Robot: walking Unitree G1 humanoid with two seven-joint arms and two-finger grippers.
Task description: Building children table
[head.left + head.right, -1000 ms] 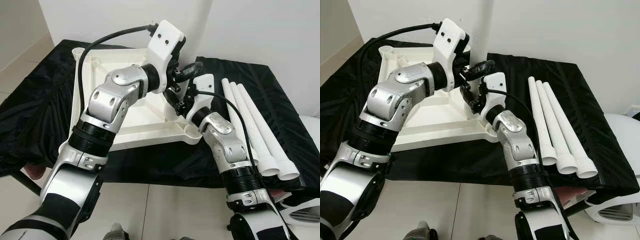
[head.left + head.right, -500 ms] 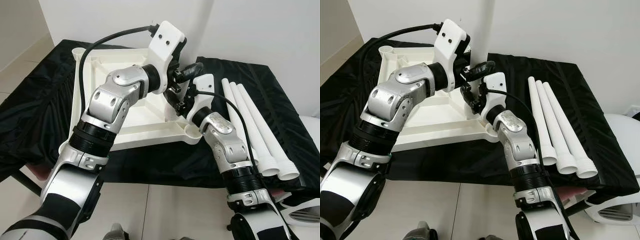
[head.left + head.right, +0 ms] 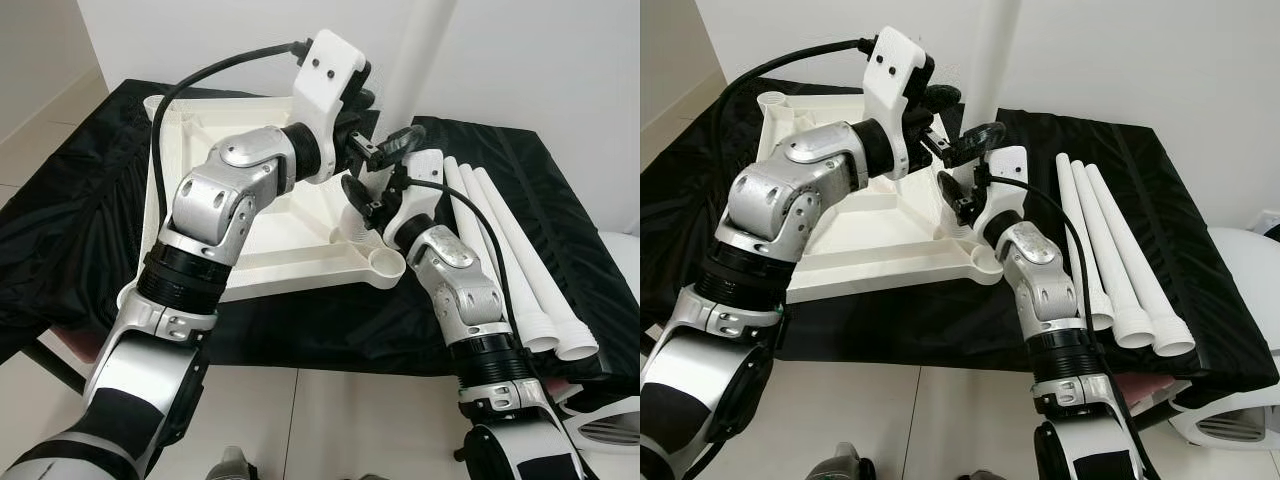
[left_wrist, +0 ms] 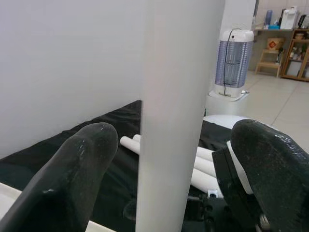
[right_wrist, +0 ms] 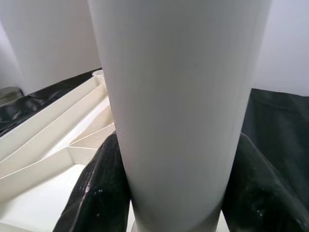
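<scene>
A white table leg [image 3: 412,70] stands upright in the upper middle of the frame, its long axis vertical above the upturned white table panel [image 3: 190,170] lying on the black-draped tabletop [image 3: 60,220]. The right claw [image 5: 164,193] grips the leg low down, fingers pressed to either side, while the left claw [image 4: 164,159] sits higher with its fingers spread around the leg, apparently not touching. Three spare legs [image 3: 510,250] lie side by side at the right; seating the leg seems to depend on keeping it plumb over the corner socket [image 3: 384,264].
</scene>
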